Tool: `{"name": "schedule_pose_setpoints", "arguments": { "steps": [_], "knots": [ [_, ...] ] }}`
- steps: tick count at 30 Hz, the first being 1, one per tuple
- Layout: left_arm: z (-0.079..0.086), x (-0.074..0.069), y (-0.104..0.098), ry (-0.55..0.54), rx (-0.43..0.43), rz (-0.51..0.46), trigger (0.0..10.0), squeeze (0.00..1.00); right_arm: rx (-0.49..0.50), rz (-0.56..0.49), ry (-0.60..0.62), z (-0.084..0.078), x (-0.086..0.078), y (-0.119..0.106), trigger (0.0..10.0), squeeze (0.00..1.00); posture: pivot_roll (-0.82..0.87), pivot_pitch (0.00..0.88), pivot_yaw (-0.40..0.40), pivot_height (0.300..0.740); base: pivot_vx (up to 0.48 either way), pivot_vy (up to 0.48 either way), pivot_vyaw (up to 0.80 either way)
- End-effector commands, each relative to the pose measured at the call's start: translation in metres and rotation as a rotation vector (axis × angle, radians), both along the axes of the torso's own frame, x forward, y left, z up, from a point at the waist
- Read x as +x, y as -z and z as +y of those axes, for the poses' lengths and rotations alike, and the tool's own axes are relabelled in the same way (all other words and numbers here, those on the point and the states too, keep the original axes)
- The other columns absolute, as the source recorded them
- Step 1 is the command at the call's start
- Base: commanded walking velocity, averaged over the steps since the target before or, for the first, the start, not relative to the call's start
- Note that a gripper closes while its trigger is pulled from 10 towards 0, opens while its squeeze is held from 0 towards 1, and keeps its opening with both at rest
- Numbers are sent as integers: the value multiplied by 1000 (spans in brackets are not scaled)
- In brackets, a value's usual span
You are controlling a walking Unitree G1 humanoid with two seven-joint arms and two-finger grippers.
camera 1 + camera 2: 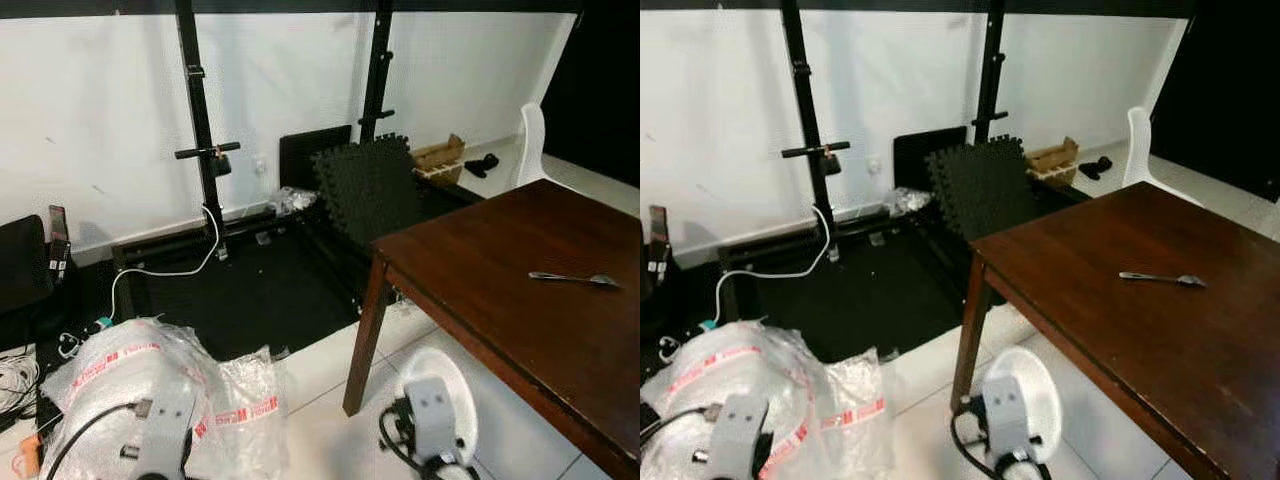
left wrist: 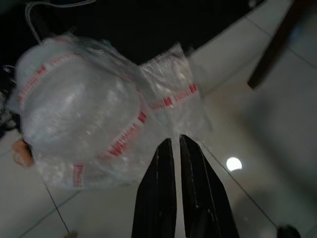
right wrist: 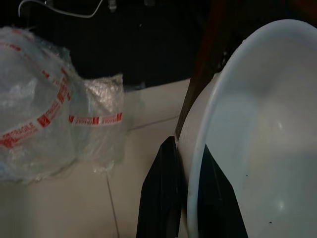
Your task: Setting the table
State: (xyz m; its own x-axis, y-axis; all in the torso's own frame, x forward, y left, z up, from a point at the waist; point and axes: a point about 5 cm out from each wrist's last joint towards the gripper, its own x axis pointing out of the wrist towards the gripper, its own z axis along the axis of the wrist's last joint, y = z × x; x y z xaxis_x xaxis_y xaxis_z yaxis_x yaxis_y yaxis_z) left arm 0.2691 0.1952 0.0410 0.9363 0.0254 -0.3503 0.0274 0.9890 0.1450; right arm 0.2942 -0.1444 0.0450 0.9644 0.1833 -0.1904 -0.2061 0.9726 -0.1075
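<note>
The right gripper [image 3: 185, 163] pinches the rim of a white plate [image 3: 257, 129], held low, near and left of the dark wooden desk [image 1: 520, 270]. It looks rigid, smooth and breakable; that edge grip could slip. The left gripper [image 2: 177, 148] hangs idle, fingers pressed together.

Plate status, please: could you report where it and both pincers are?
Right pincer shut on white plate, low beside table leg. Left pincer shut, empty, over bubble-wrap bundle. Fork on table.

A bubble-wrapped bundle [image 1: 150, 385] lies on the floor near black foam mats [image 1: 370, 185] and a white cable [image 1: 165, 270].
</note>
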Motion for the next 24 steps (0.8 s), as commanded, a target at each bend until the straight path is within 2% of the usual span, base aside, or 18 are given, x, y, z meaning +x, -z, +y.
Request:
{"name": "schedule_pose_setpoints", "arguments": {
  "steps": [1, 2, 4, 5, 6, 9, 13, 14, 17, 24],
  "knots": [
    [2, -8, 13, -1, 18, 49, 10000, 0, -9, 30, -15, 2, -6, 10, 10000, 0, 26, 103, 59, 740, 0, 0, 0],
    [8, -15, 26, -16, 38, 101, 10000, 0, -20, 78, -14, -2, -13, 22, 10000, 0, 22, 100, 60, 740, 0, 0, 0],
    [10, -18, 32, -24, 44, 123, 10000, 0, -22, 99, -14, -3, -15, 27, 10000, 0, 22, 100, 60, 740, 0, 0, 0],
    [17, -29, 47, -38, 58, 188, 10000, 0, -34, 160, 5, -11, -24, 42, 10000, 0, 23, 98, 60, 740, 0, 0, 0],
    [20, -33, 53, -39, 70, 210, 10000, 0, -49, 189, 15, -15, -28, 48, 10000, 0, 23, 97, 60, 740, 0, 0, 0],
    [33, -48, 70, -116, 32, 297, 10000, 0, -98, 282, 51, -31, -44, 68, 10000, 0, 24, 95, 58, 740, 0, 0, 0],
    [38, -55, 78, -126, 50, 338, 10000, 0, -129, 333, 61, -37, -53, 77, 10000, 0, 26, 91, 53, 740, 0, 0, 0],
    [41, -60, 83, -128, 67, 362, 10000, 0, -159, 369, 69, -43, -60, 84, 10000, 0, 25, 93, 52, 740, 0, 0, 0],
    [42, -62, 84, -117, 80, 367, 10000, 0, -176, 381, 83, -47, -64, 86, 10000, 0, 26, 94, 52, 740, 0, 0, 0],
    [40, -60, 86, -93, 89, 358, 10000, 0, -150, 375, 135, -49, -62, 87, 10000, 0, 21, 96, 58, 740, 0, 0, 0]
  ]
}}
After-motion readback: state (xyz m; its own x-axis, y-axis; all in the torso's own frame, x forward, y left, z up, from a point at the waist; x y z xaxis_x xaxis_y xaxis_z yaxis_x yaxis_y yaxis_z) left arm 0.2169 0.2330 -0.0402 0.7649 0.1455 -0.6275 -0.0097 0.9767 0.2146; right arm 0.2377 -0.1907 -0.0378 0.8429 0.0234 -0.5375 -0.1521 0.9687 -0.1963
